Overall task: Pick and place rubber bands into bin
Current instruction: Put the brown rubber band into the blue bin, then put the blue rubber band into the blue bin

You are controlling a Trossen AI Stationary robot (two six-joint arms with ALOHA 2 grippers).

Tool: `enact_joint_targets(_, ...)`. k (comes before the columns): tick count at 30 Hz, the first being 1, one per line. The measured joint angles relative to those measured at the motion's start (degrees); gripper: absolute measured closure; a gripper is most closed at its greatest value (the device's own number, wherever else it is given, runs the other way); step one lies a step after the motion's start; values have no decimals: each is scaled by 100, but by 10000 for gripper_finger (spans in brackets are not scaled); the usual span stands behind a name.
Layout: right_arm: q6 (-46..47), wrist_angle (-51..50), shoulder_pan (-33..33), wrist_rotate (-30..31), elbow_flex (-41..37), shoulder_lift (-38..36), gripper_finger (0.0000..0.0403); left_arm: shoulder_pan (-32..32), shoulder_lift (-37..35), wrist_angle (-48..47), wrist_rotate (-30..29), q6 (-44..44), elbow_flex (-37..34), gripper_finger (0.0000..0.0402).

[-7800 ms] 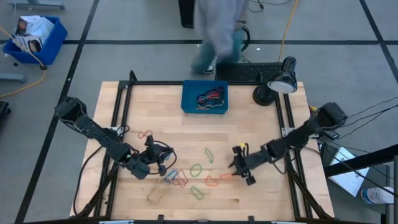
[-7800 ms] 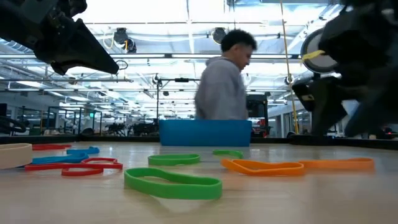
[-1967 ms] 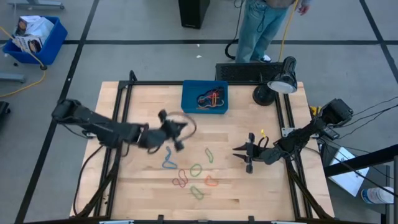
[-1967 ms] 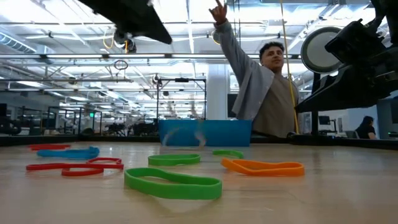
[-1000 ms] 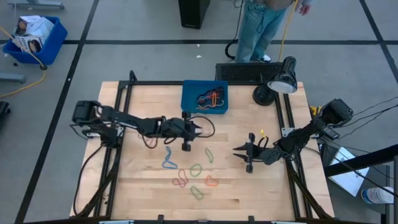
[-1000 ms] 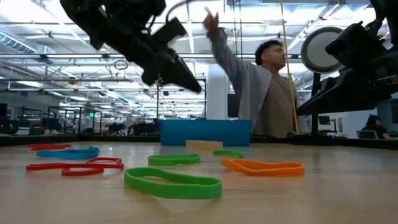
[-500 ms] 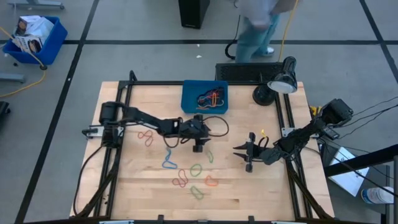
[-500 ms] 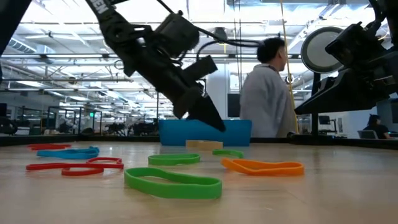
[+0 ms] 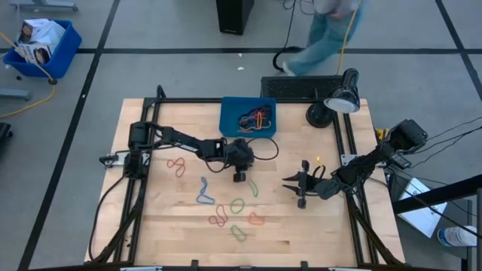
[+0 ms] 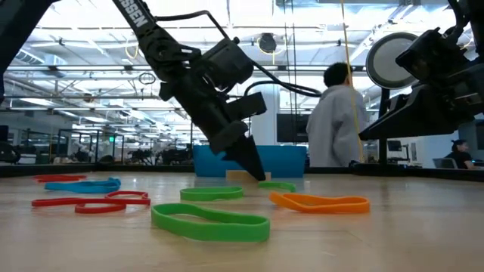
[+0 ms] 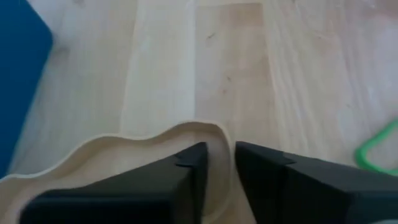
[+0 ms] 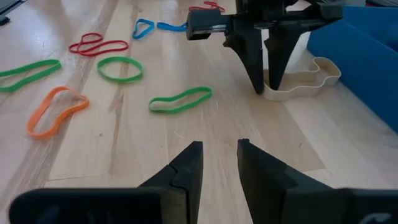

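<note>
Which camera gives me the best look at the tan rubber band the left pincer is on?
The right wrist view: the whole tan rubber band shows, with the left pincer astride its wall. The left wrist view shows the band only partly, between the fingers. The low view shows a sliver by the bin. From above it is hidden.
</note>
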Motion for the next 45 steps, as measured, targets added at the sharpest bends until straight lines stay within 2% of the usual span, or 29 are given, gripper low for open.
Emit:
enact_joint_targets(4,2,-17,0,0,0,0,312,-61,-37,-160,19,71,4,384)
enact_joint_targets(5,2,-17,0,0,0,0,312,-74,-87,-232,6,76,3,391)
enact_joint_targets(8,2,-22,0,0,0,-2,312,-133,-367,-410,-230,69,-13,390)
enact_joint_targets(14,3,-81,0,-2,0,0,312,-137,-1618,-432,-1315,204,-4,393)
enact_joint_targets(19,6,-83,0,-2,0,0,312,115,-2340,189,-1986,720,-1,397)
enact_joint_targets(26,26,-87,0,-2,0,0,312,840,-2366,746,-1960,1068,-2,385)
enact_joint_targets(32,26,-118,0,-2,0,0,312,1387,-2049,730,-1948,824,-4,391)
enact_joint_targets(35,26,-128,1,-2,0,0,312,1545,-1889,655,-1900,800,-4,359)
enact_joint_targets(40,26,-129,0,-2,0,0,312,1677,-1848,178,-1682,562,-6,259)
enact_joint_targets(45,26,-166,0,-2,0,0,312,1523,-2261,-1290,-1898,21,-2,186)
